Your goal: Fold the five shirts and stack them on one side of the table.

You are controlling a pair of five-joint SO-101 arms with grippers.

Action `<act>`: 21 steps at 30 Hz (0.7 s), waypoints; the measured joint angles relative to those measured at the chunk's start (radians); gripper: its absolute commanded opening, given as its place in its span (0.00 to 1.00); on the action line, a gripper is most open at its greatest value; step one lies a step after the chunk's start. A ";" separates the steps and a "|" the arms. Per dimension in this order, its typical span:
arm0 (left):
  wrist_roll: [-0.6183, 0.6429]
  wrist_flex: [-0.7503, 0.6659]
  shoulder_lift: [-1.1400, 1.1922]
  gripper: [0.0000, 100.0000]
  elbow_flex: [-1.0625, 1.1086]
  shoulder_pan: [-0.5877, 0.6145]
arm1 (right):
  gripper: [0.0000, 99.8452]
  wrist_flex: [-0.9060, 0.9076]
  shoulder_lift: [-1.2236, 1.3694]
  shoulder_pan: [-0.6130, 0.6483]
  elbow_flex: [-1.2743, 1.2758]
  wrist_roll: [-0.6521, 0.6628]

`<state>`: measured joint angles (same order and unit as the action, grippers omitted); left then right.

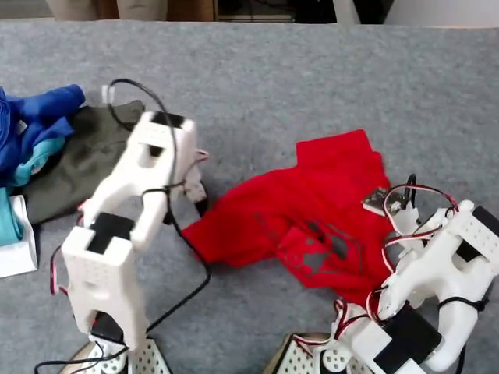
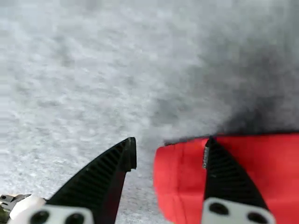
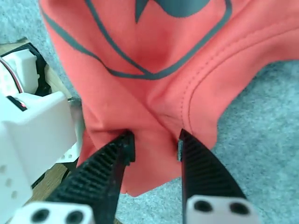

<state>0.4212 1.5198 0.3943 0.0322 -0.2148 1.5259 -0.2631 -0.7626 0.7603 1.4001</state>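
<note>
The grey felt table (image 1: 312,70) takes up most of what I can see, and the red shirt (image 1: 312,210) lies spread across its middle and right, rumpled, with a dark print facing up. Against the table's left edge sits a loose heap of other clothes: an olive shirt (image 1: 86,160) with a blue shirt (image 1: 39,117) bunched on top of it and a bit of teal cloth (image 1: 43,160) between them. The left arm (image 1: 132,210) stands tall between that heap and the red shirt, bent over at the top. Its pincer, the left gripper (image 2: 170,144), points down at the shirt's left corner with its jaws spread wide. One jaw is over the red hem (image 2: 275,172) and the other over bare felt just beside it, and they hold nothing. The right arm (image 1: 437,288) is folded low at the near right corner of the table, right by the shirt's lower edge. The right gripper (image 3: 155,137) has its jaws drawn narrow on a puckered fold of the red cloth (image 3: 154,51) close to a stitched hem, with creases running into the gap between them.
</note>
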 measured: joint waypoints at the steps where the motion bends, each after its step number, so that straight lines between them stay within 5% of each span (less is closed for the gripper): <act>1: 0.000 -0.002 0.014 0.24 0.000 -0.021 | 0.17 0.000 0.000 0.000 0.000 0.000; 21: 0.049 -0.003 0.112 0.12 -0.069 -0.097 | 0.17 -0.028 0.000 0.000 0.000 0.000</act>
<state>0.4703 1.5167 0.5063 -0.0368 -0.3115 1.4983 -0.2631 -0.7626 0.7603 1.4001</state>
